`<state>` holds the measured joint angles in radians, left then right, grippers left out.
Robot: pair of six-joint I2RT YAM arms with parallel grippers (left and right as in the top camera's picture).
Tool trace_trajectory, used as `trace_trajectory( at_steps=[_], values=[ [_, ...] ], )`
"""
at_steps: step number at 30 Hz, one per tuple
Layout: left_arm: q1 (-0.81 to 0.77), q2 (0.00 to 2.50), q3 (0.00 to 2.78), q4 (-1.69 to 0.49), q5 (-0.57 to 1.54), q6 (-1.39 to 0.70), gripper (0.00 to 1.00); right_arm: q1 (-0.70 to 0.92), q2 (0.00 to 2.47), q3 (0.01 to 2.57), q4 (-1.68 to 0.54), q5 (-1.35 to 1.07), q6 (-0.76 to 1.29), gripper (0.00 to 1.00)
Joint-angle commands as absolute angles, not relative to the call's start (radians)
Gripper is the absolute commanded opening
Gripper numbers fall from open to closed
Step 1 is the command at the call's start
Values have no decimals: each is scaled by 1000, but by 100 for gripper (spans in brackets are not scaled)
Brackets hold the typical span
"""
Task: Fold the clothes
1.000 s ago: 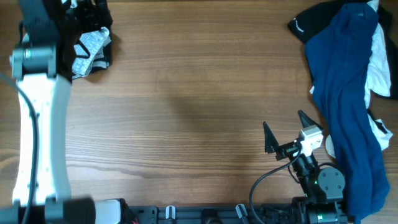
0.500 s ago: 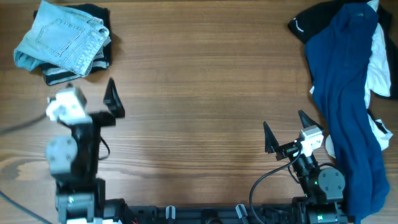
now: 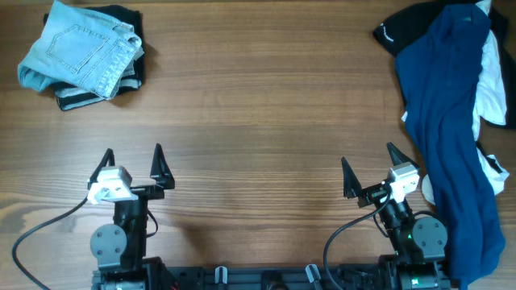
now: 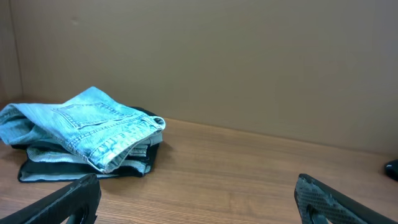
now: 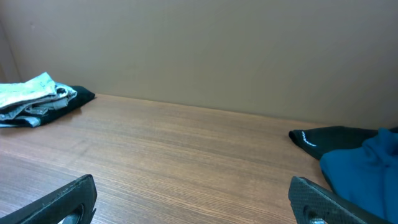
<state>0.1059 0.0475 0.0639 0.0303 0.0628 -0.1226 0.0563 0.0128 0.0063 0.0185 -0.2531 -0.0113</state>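
Folded light-blue denim shorts [image 3: 79, 47] lie on a folded dark garment [image 3: 129, 74] at the table's far left corner; they also show in the left wrist view [image 4: 93, 124] and far off in the right wrist view [image 5: 28, 94]. A navy-blue garment [image 3: 447, 129] lies unfolded along the right edge, over a black garment [image 3: 395, 32] and a white one [image 3: 493, 89]. My left gripper [image 3: 133, 161] is open and empty near the front left. My right gripper [image 3: 369, 169] is open and empty at the front right, just left of the navy garment [image 5: 367, 171].
The wooden table [image 3: 258, 129] runs between the two piles. A plain brown wall [image 4: 249, 62] stands behind the far edge. The arm bases and cables [image 3: 347, 234] sit along the front edge.
My left arm has drawn back from the far left corner to the front left, leaving the folded shorts on the pile. Its gripper now rests open. The right arm has not moved.
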Motion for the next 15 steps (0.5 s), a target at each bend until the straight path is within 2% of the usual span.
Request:
trace_trajectory(
  at_steps=[1,6,9,15],
  values=[
    [112,2,9,43,78,-139,100,51,5,5,21,-240,1,100],
    [112,3,6,25,70,-139,100,51,5,5,21,-240,0,100],
    [112,3,6,-78,74,-141,100,51,5,5,21,-240,0,100],
    [112,3,6,-72,74,-142,100,51,5,5,21,-240,0,100]
  ],
)
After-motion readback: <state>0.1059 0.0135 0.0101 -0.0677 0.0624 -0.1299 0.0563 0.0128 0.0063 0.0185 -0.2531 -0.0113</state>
